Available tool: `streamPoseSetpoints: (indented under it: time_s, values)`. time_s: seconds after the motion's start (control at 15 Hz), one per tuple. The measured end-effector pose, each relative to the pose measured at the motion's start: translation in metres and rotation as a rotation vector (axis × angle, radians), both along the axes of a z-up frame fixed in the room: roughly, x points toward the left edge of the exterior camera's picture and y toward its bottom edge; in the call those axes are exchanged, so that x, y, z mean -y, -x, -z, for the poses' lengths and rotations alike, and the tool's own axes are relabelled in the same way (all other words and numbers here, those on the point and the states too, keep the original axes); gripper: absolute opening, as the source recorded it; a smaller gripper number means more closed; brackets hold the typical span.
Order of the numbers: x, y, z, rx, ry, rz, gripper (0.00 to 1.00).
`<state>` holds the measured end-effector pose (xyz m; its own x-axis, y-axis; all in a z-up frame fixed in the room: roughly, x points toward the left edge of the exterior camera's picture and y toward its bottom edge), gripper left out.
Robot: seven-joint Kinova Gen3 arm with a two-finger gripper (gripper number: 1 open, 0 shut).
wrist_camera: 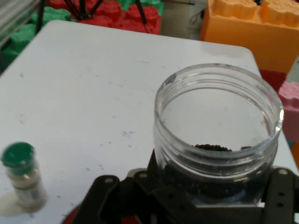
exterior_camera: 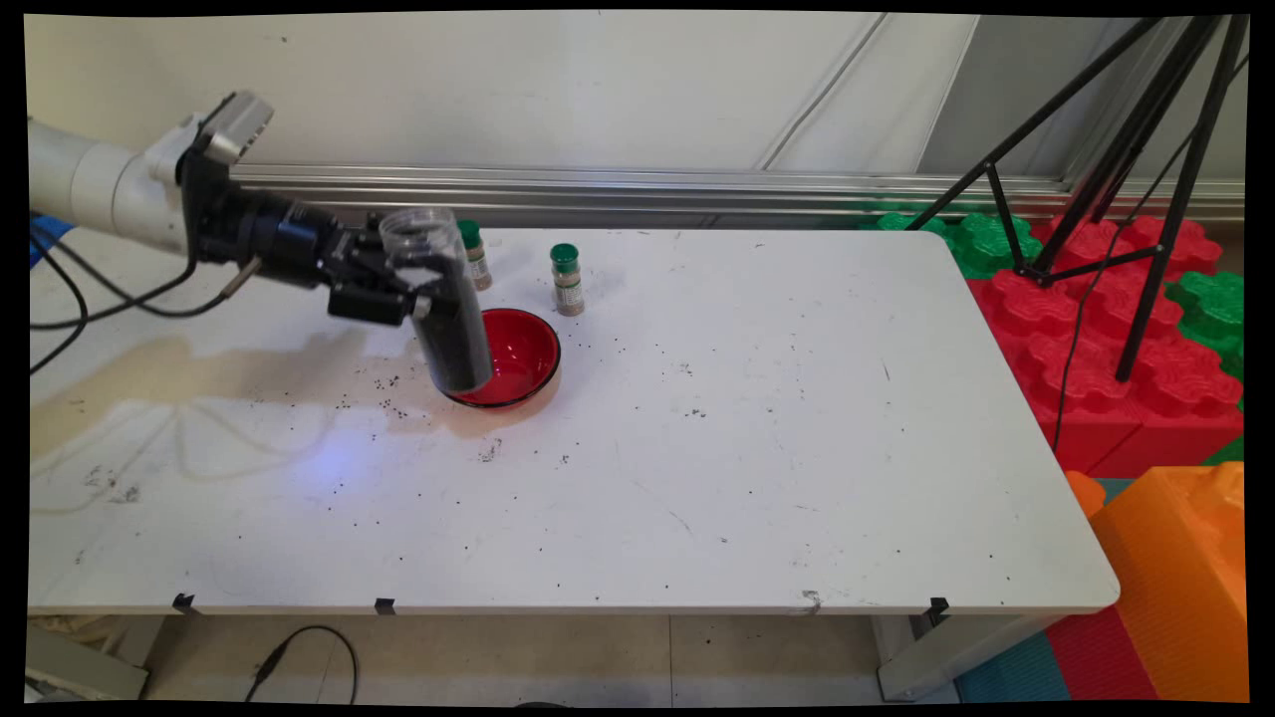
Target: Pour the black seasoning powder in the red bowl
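My gripper (exterior_camera: 413,291) is shut on a clear plastic jar (exterior_camera: 443,304) with no lid, partly filled with dark grains. The jar stands nearly upright, leaning slightly left at its mouth, held above the left side of a red bowl (exterior_camera: 520,354) on the white table (exterior_camera: 697,448). In the hand view the jar (wrist_camera: 217,135) fills the lower right, its open mouth toward the camera and dark grains inside, clamped between the black fingers (wrist_camera: 275,186). I see no grains inside the bowl's visible part.
Two small green-capped spice bottles stand behind the bowl, one (exterior_camera: 567,279) to its upper right, one (exterior_camera: 475,254) right behind the jar. Dark grains are scattered over the table around the bowl. A black tripod (exterior_camera: 1126,179) and coloured foam blocks (exterior_camera: 1116,339) are at the right.
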<state>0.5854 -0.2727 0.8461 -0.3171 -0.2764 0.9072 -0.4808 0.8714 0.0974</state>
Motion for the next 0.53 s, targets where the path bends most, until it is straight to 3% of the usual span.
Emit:
streamPoseSetpoints:
  time_s: [0.53]
  values:
    - [0.037,-0.003,-0.019,0.034,0.099,-0.037,0.0]
